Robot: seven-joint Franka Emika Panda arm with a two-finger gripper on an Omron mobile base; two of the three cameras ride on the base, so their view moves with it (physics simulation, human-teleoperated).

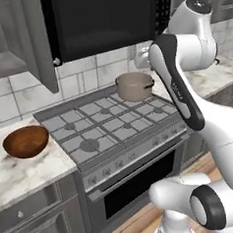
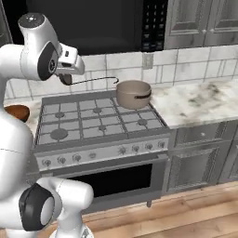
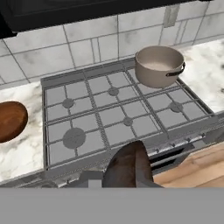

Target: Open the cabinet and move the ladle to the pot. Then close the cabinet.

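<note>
Right base view: the ladle (image 2: 90, 81) is being carried in the air over the back of the stove (image 2: 97, 122), its thin dark handle stretching level toward the pot (image 2: 134, 94) and ending in a small hook just short of the rim. The round dark bowl end is being clamped at the gripper (image 2: 66, 76), whose jaws are being kept nearly together on it. In the hand view, the ladle's cup (image 3: 129, 166) is being seen as a dark brown rounded mass at the bottom, hiding the fingertips. The tan pot, straight-sided with a dark side handle, is being shown on the rear right burner. A reddish wooden bowl (image 1: 25, 141) is being shown on the marble counter (image 1: 23, 169) left of the stove. The cabinet door (image 1: 37, 40) is being seen swung open in the left base view, its upper part cut off; the arm is blocking the gripper there.
</note>
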